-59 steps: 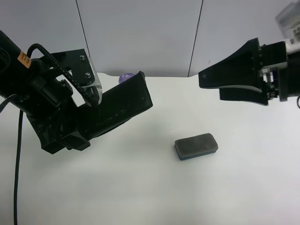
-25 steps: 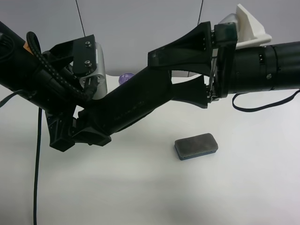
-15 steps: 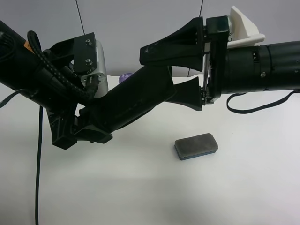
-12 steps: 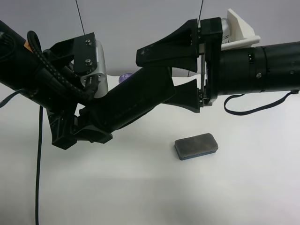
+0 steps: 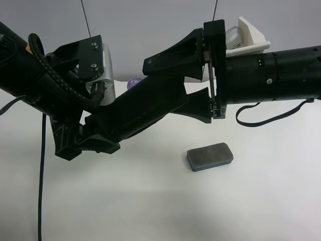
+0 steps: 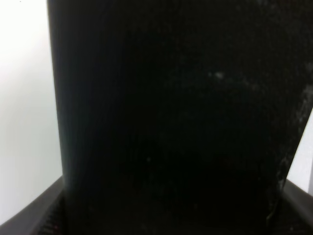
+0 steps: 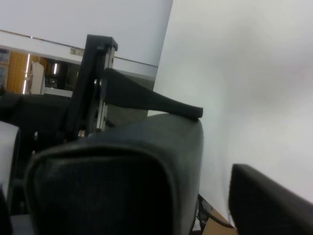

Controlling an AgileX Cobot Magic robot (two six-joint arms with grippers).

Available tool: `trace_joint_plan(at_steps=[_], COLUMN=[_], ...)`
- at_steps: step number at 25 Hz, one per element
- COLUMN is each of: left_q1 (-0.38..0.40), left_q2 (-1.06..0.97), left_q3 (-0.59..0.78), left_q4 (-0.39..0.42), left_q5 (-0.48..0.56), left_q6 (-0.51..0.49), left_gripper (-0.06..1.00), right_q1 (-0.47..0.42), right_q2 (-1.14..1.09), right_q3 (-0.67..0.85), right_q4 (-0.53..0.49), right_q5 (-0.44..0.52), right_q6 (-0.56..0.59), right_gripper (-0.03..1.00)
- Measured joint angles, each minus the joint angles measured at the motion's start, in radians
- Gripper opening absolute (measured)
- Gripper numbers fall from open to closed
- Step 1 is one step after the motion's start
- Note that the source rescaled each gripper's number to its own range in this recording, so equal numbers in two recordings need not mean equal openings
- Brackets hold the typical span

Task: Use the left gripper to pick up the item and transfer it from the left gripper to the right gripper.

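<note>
Our left gripper point(image 5: 95, 134) has its jaws pressed together on the low end of the black soft case point(image 5: 135, 110) and holds it in the air above the white table point(image 5: 150, 211). In the left wrist view the case point(image 6: 171, 122) fills nearly the whole picture.

Our right gripper point(image 5: 168, 84) straddles the free end with its jaws spread. In the right wrist view one finger point(image 7: 146, 100) lies along the case point(image 7: 112, 186), and we cannot tell whether it touches. The other finger point(image 7: 274, 200) stands apart, so we judge this no grip yet.

The step in hand is the right-hand close. To do it well, we want the fingers to meet the two flat faces squarely, well in from the rounded tip. The left pinch should open only once the right one is firm. The case is soft and may bend or sag if caught by its edge.

Its long axis runs tilted, from the left gripper up and across to the right gripper, with the free end pointing between the right fingers.

Below on the table lies a grey eraser point(image 5: 210, 156), well apart from both arms. Farther back, a purple lid point(image 5: 133, 83) peeks out behind the case.
</note>
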Motion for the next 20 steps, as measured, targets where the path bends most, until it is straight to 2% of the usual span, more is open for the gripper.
trace_joint_plan(at_steps=[3,7,19,20], left_q1=[0.000,0.000,0.000,0.000], left_q2=[0.000,0.000,0.000,0.000], left_q3=[0.000,0.000,0.000,0.000], left_q4=[0.000,0.000,0.005,0.006], left_q5=[0.006,0.010,0.013,0.009], left_q6=[0.000,-0.001,-0.005,-0.006], left_gripper=[0.05,0.05,0.00,0.06], right_q1=[0.000,0.000,0.000,0.000], right_q2=[0.000,0.000,0.000,0.001], right_q3=[0.000,0.000,0.000,0.000], right_q4=[0.000,-0.006,-0.020,-0.020], right_q5=[0.000,-0.027,-0.078,-0.080], right_q6=[0.019,0.024,0.034,0.034], right_gripper=[0.58,0.24,0.17,0.17])
